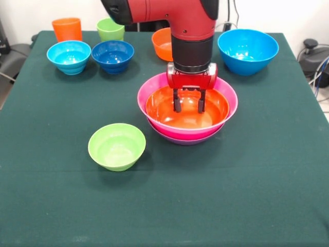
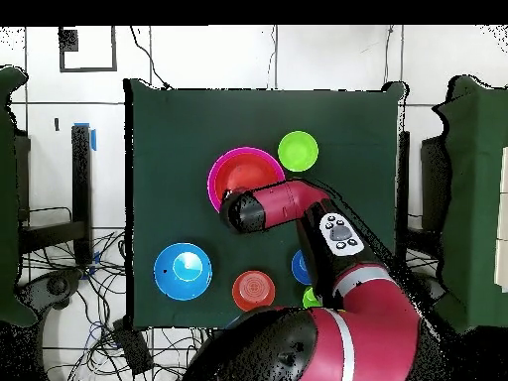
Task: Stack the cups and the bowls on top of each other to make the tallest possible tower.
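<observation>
Seen from the front, the tower (image 1: 187, 109) sits at centre frame on the green cloth-covered table (image 1: 247, 180): a wide shallow orange bowl (image 1: 169, 110) nested in a pink bowl (image 1: 149, 92), a purple rim (image 1: 185, 141) just showing beneath. The red and black arm (image 1: 193, 31) drops straight down from the top edge, its gripper (image 1: 189, 105) hanging inside the orange bowl, two dark fingers (image 1: 177, 103) parted and holding nothing. Along the upper edge stand an orange cup (image 1: 67, 29), a lime-green cup (image 1: 110, 29), light-blue (image 1: 69, 56) and dark-blue (image 1: 112, 55) small bowls, a small orange bowl (image 1: 162, 45) and a big blue bowl (image 1: 248, 50); a small lime-green bowl (image 1: 116, 146) sits lower left, well apart. All are glossy, smooth plastic. From overhead the arm's bulk hides the orange cup and part of the stack, leaving the pink rim (image 2: 223, 164) visible at centre.
</observation>
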